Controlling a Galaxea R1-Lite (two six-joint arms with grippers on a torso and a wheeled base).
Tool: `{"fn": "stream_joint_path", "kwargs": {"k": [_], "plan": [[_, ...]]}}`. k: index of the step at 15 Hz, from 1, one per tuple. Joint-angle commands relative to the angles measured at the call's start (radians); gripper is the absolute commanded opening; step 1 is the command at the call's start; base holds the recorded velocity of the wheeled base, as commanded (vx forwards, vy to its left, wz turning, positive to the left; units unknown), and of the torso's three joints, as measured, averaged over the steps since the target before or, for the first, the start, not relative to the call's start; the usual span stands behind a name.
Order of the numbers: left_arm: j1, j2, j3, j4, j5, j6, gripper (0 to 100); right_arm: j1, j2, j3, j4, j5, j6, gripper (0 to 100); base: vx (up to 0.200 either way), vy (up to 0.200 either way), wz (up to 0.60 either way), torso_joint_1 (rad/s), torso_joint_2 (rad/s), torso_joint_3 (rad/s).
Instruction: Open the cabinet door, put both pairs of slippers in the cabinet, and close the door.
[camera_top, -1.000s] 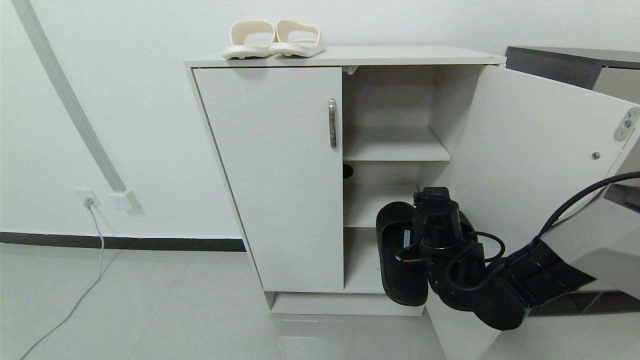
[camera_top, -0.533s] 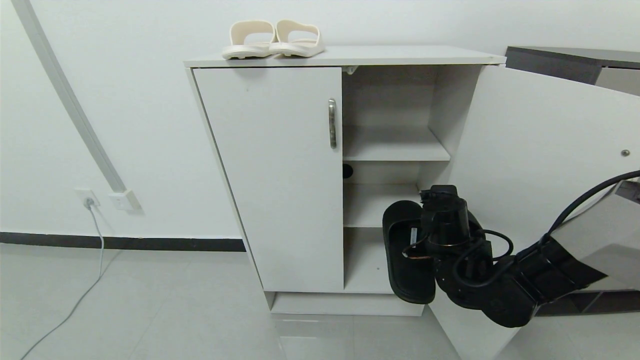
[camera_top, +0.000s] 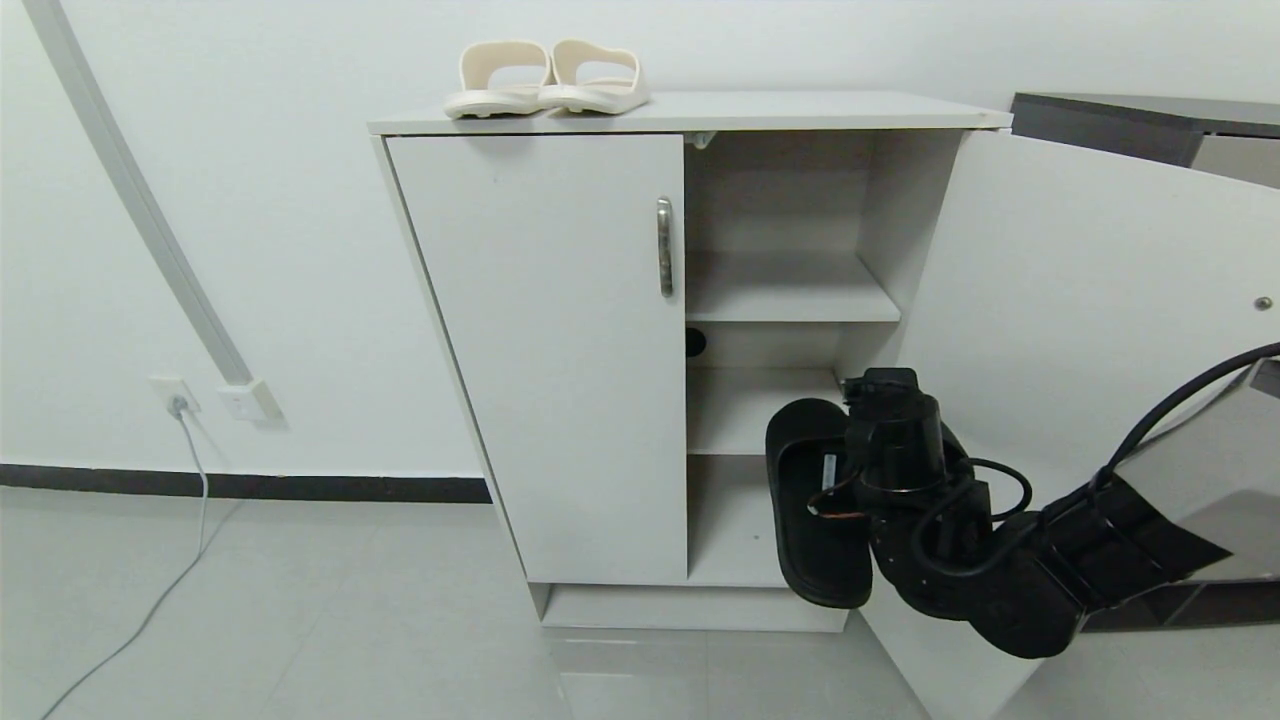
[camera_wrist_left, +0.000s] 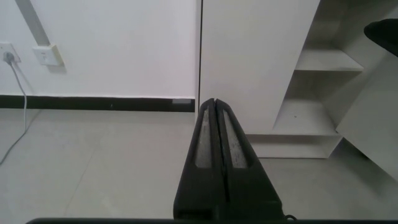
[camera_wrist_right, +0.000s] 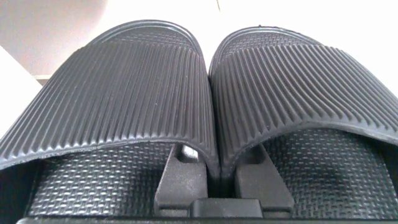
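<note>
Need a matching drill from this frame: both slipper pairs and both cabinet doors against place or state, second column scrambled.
Column one:
1. black slippers
2. beige slippers
3. left door
4. right door

Column two:
A. shut
B. lying on the cabinet top
C. swung open
D. clamped in the right gripper

Pairs: 1-D, 2-B, 3-A, 4-C

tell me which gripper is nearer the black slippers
Right. The right gripper is clamped on the black slippers; the left gripper is shut, well apart from them, facing the cabinet.
</note>
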Motion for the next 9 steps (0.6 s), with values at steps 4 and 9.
{"fn": "stream_joint_path", "kwargs": {"k": [4,9], "plan": [[0.000,0.001,0.000,0.000,0.000,-0.001,0,0.064,-0.052,0.039,-0.005,-0.003,-0.021,0,0.000,0.000,0.00,0.000,0.00,0.000],[0.000,0.001,0.000,0.000,0.000,0.001,0,0.161,-0.114,0.058,-0.004,0.016,-0.021,0,0.000,0.000,0.00,0.000,0.00,0.000]]}}
